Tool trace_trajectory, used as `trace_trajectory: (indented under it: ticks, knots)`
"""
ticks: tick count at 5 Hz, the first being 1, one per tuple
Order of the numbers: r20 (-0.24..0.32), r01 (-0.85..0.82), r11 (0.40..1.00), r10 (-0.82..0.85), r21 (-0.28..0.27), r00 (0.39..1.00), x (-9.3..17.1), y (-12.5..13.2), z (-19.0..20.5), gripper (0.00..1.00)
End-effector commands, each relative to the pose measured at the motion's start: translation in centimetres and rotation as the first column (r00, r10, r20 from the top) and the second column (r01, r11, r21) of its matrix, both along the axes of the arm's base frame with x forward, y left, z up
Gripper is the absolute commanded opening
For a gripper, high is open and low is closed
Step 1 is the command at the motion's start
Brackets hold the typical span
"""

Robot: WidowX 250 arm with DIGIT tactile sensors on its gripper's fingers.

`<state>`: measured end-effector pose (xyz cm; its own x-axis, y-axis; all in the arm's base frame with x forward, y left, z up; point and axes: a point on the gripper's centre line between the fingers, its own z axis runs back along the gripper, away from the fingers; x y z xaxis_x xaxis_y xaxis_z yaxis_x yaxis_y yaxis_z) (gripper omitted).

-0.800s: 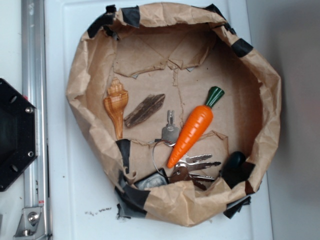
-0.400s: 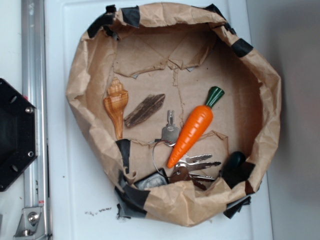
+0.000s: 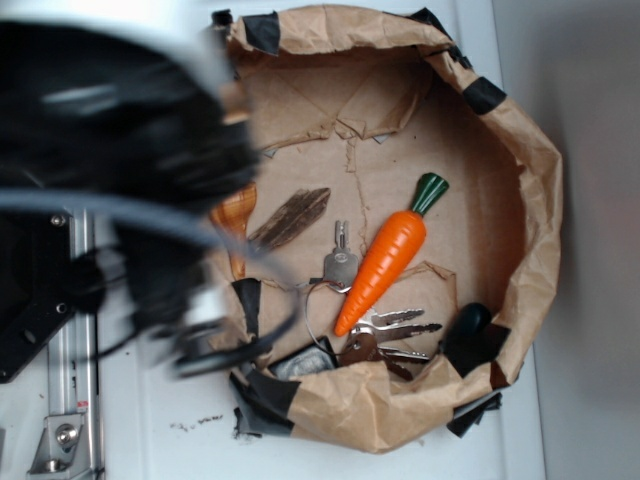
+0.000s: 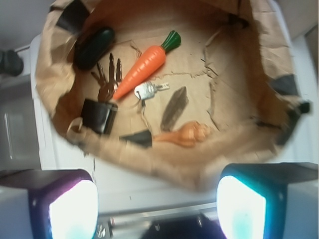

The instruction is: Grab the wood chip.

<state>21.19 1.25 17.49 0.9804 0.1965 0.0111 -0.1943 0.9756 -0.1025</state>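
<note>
On the floor of the crumpled paper bowl (image 3: 520,180), the wood chip (image 3: 290,218) is found lying flat, just beside the carved seashell (image 4: 182,134) and near the single key (image 3: 340,262), with the carrot (image 3: 385,262) further across. From the wrist view the chip (image 4: 174,107) is seen as a dark, slanted sliver on bare paper, apart from the key bunch (image 4: 107,79).

The gripper (image 4: 157,204) is held well above and outside the bowl's near wall, over the white worktop (image 3: 150,400); its jaws are seen set wide apart, nothing between them. In the exterior view the arm is only a dark blur over the left side.

The chip is judged to be light, stiff and rough, so little slip is expected, though its thin ragged ends may splinter or crumble if pinched. Because it lies flat, it is best taken across its narrow width near the middle, with the jaws turned square to its long axis and lowered until the paper is nearly touched. Care is called for on the seashell side, where one finger could snag.
</note>
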Motion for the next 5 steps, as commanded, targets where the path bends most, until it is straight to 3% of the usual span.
trace_trajectory:
  ticks: [1, 3, 4, 5]
  knots:
    - [0.000, -0.203, 0.979, 0.203, -0.031, 0.979, 5.4, 3.4, -6.0, 1.00]
    - [0.056, -0.170, 0.985, 0.169, 0.018, 0.984, 2.2, 2.5, -9.6, 1.00]
    - [0.069, -0.254, 0.967, 0.253, 0.001, 0.965, 1.5, 2.8, -10.9, 1.00]
    - [0.085, -0.235, 0.971, 0.231, 0.044, 0.969, 2.6, 2.8, -12.7, 1.00]
